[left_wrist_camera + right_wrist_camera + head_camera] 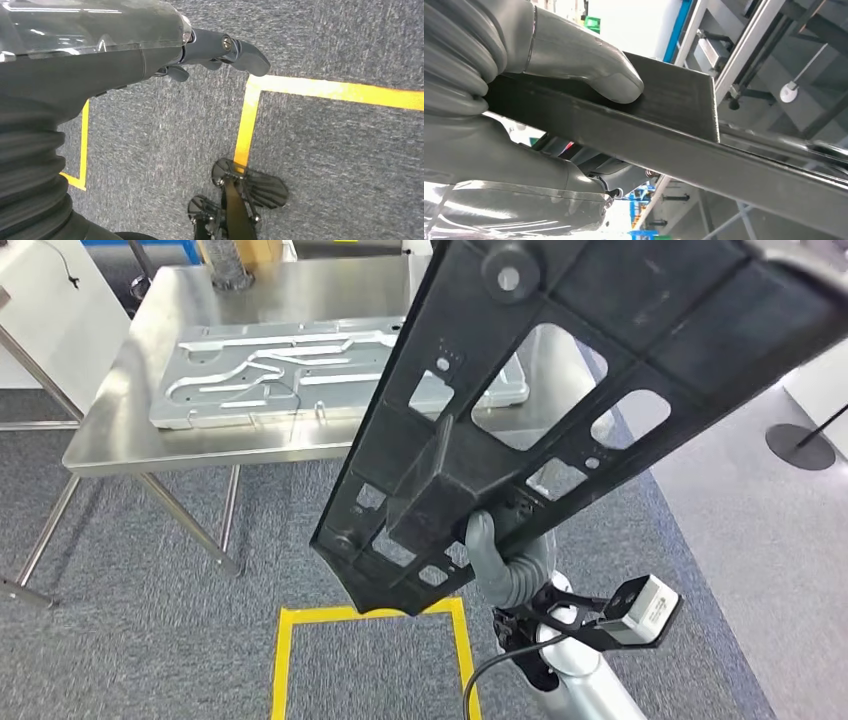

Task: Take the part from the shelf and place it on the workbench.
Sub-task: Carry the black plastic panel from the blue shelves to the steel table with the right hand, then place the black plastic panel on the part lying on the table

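Observation:
A long black plastic part (560, 390) with cut-out windows is raised in front of me, slanting from lower left to upper right. My right hand (495, 555) grips it from beneath near its lower end; the right wrist view shows the thumb (589, 70) pressed on the part's flat rib (664, 125). The steel workbench (120, 430) stands ahead to the left, carrying a grey metal panel (270, 375). My left hand (220, 50) hangs above the carpet, holding nothing, its fingers nearly straight.
Yellow tape (285, 660) marks a square on the grey carpet just before me. The workbench's slanted legs (190, 525) reach toward that square. A round black stand base (800, 445) sits on the lighter floor at the right.

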### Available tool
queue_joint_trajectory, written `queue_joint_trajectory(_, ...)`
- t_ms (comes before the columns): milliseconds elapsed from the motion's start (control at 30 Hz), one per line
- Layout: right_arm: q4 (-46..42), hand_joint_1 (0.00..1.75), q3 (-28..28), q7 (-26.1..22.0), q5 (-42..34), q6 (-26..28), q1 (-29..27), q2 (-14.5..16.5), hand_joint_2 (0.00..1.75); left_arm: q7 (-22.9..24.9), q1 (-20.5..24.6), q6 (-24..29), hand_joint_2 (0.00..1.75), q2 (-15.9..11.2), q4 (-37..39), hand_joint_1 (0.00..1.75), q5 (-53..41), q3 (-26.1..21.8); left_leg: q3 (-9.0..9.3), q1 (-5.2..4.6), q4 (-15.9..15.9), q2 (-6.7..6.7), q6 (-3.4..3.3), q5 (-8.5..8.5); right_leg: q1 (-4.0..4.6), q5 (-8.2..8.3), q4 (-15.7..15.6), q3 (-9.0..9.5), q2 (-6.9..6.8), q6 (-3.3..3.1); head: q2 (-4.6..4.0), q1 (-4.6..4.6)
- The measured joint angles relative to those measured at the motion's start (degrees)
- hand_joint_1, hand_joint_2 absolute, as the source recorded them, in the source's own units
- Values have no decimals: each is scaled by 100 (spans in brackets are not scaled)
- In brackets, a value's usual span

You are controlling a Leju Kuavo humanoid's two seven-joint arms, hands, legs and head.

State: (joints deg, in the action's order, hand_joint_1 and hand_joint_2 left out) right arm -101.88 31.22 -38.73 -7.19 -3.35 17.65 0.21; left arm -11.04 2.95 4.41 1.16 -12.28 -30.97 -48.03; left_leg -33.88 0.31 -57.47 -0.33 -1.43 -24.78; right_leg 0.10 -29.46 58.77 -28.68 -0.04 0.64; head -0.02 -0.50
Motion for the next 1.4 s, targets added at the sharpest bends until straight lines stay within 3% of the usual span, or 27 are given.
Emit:
queue_joint_trajectory(67,-54,175,1,-3,3,21,2,1,175,-4,9,-8,175,0,0,0,-14,-11,117,13,42,-13,-51,-51,-12,-96,571,-333,3,43,0,0)
queue_joint_trajectory(133,-98,175,3,-6,5,26,-15,1,175,-3,14,-13,175,-1,0,0,-19,-30,215,7,48,-18,-77,-142,-25,-383,1287,-850,6,70,-1,0)
queue_joint_trajectory(167,-110,175,3,-7,6,28,-28,1,175,-1,9,-13,175,-1,0,0,-18,-38,274,3,48,-22,-80,-197,-29,-512,1499,-1061,5,77,-1,0)
queue_joint_trajectory(200,-118,175,4,-5,5,28,-42,1,175,1,5,-13,175,-2,0,0,-17,-44,345,-1,48,-28,-79,-255,-31,-551,1525,-1183,5,77,-1,0)
queue_joint_trajectory(233,-126,175,4,-4,5,29,-51,1,175,3,2,-13,175,-2,0,0,-16,-46,426,-6,48,-36,-74,-316,-31,-464,1362,-1212,5,71,-1,0)
queue_joint_trajectory(333,-175,175,4,9,5,28,-55,1,175,4,7,-17,175,1,0,0,-11,-55,658,-28,52,-56,-37,-510,1,364,308,-985,12,-23,-1,0)
queue_joint_trajectory(367,-203,175,4,19,6,27,-53,1,175,7,13,-21,175,3,0,0,-10,-58,705,-30,57,-61,-8,-571,26,564,83,-923,19,-62,-1,0)
queue_joint_trajectory(400,-237,175,3,31,8,26,-53,1,175,11,20,-27,175,4,0,0,-10,-62,751,-26,47,-66,24,-605,50,662,-28,-886,30,-97,0,0)
queue_joint_trajectory(500,-358,175,-1,62,-5,9,-47,1,175,15,44,-52,175,-5,-1,0,-21,-68,782,-9,-152,-61,121,-577,54,616,-122,-713,44,-196,1,1)
queue_joint_trajectory(533,-395,175,-1,63,-15,-6,-45,1,175,12,52,-61,175,-7,-1,0,-29,-68,677,-5,-366,-49,143,-568,40,580,-146,-639,38,-230,0,1)
queue_joint_trajectory(600,-446,175,-3,46,-24,-40,-58,2,175,3,61,-72,175,-5,-1,0,-47,-69,267,11,-1030,-27,189,-719,24,501,-172,-524,30,-276,-1,0)
queue_joint_trajectory(633,-457,175,-4,33,-25,-51,-74,1,175,0,56,-75,175,-6,0,0,-57,-70,3,21,-1376,-21,220,-892,20,451,-175,-477,32,-286,-1,0)
queue_joint_trajectory(700,-465,175,-8,-3,-25,-65,-121,-8,175,-8,33,-76,175,-13,0,0,-76,-71,-384,39,-1692,-14,272,-1202,10,337,-174,-354,45,-278,-1,0)
queue_joint_trajectory(733,-465,175,-11,-24,-25,-68,-141,-14,175,-13,24,-77,175,-16,0,0,-84,-71,-459,43,-1591,-11,281,-1205,3,275,-174,-275,50,-266,-1,0)
queue_joint_trajectory(767,-465,175,-15,-44,-25,-71,-155,-20,175,-19,19,-78,175,-19,0,0,-88,-71,-450,45,-1320,-7,274,-1052,-5,208,-174,-187,53,-249,-1,0)
queue_joint_trajectory(833,-465,175,-23,-70,-25,-72,-164,-26,175,-28,8,-80,175,-24,0,0,-91,-72,-309,45,-575,7,241,-378,-12,75,-175,-26,48,-209,-1,0)
queue_joint_trajectory(900,-468,175,-33,-80,-25,-73,-171,-29,175,-33,2,-82,175,-27,0,0,-92,-73,-223,20,-156,23,189,72,-3,-28,-182,57,54,-147,0,0)
queue_joint_trajectory(933,-472,175,-37,-81,-23,-75,-175,-31,175,-34,2,-82,175,-28,0,0,-92,-74,-215,12,-111,23,154,131,3,-55,-173,77,59,-110,0,0)
queue_joint_trajectory(1000,-488,175,-43,-84,-20,-74,-176,-37,175,-38,5,-83,175,-28,0,0,-91,-74,-171,11,-88,10,81,94,10,-91,-155,109,62,-39,1,-1)
queue_joint_trajectory(1067,-502,175,-49,-87,-17,-69,-173,-43,175,-44,7,-89,175,-27,0,0,-91,-74,-78,26,-55,-1,21,48,0,-166,110,6,49,17,0,0)
queue_joint_trajectory(1100,-503,175,-52,-89,-17,-67,-173,-45,175,-47,9,-93,175,-27,0,0,-92,-74,-32,29,-44,-4,0,21,-10,-259,404,-165,42,43,0,0)
queue_joint_trajectory(1167,-503,175,-58,-92,-16,-67,-183,-52,175,-50,11,-100,175,-28,0,0,-92,-74,41,20,-41,-5,-29,-59,-24,-533,1159,-678,37,84,-1,0)
queue_joint_trajectory(1233,-500,175,-62,-91,-18,-67,-206,-61,175,-49,4,-102,175,-28,0,0,-91,-75,150,8,-42,-11,-38,-160,-30,-667,1542,-1065,36,91,-1,0)
queue_joint_trajectory(1267,-499,175,-64,-90,-18,-67,-213,-68,175,-49,1,-103,175,-28,0,0,-91,-75,233,0,-41,-18,-38,-223,-30,-575,1441,-1124,36,76,-1,0)
queue_joint_trajectory(1300,-498,175,-67,-90,-18,-67,-216,-73,175,-48,-1,-105,175,-28,0,0,-91,-75,329,-9,-40,-25,-33,-291,-28,-368,1153,-1090,36,53,-1,0)
queue_joint_trajectory(1367,-497,175,-76,-93,-17,-66,-220,-81,175,-49,1,-114,175,-26,2,0,-93,-75,504,-29,-37,-35,-7,-434,3,246,409,-945,40,-31,-1,-2)
queue_joint_trajectory(1400,-498,175,-83,-98,-12,-64,-223,-83,175,-51,9,-117,175,-23,3,0,-96,-75,561,-32,-33,-39,19,-491,32,460,170,-896,42,-75,-1,1)
